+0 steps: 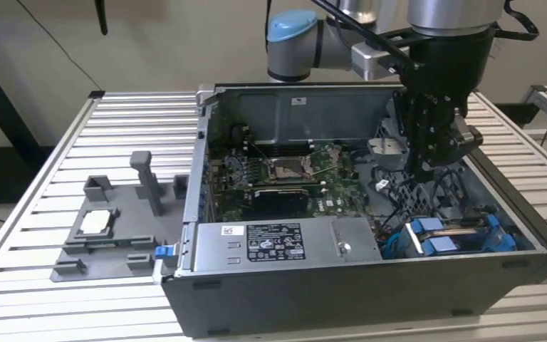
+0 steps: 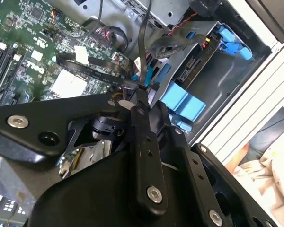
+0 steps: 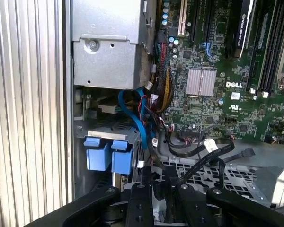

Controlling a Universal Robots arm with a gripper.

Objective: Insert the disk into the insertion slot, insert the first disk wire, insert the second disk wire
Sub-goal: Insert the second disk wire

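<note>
The disk (image 1: 449,235), in its blue carrier, lies in the drive cage at the case's front corner on the exterior view's right. Its blue end tabs show in both wrist views (image 2: 180,101) (image 3: 106,153). My gripper (image 1: 424,174) hangs inside the open computer case (image 1: 369,299), just behind that cage. Its jaws stand close together on a thin dark wire (image 2: 143,47) that runs up from the fingertips (image 2: 141,90). A blue wire (image 3: 132,113) and loose black wires (image 3: 213,156) trail from the board toward the gripper (image 3: 159,182).
A silver power supply box (image 1: 273,239) fills the case's near side beside the cage. The green motherboard (image 1: 283,171) lies behind it. A grey holder fixture (image 1: 112,228) with a small silver part sits on the slatted table (image 1: 26,271) at the exterior view's left.
</note>
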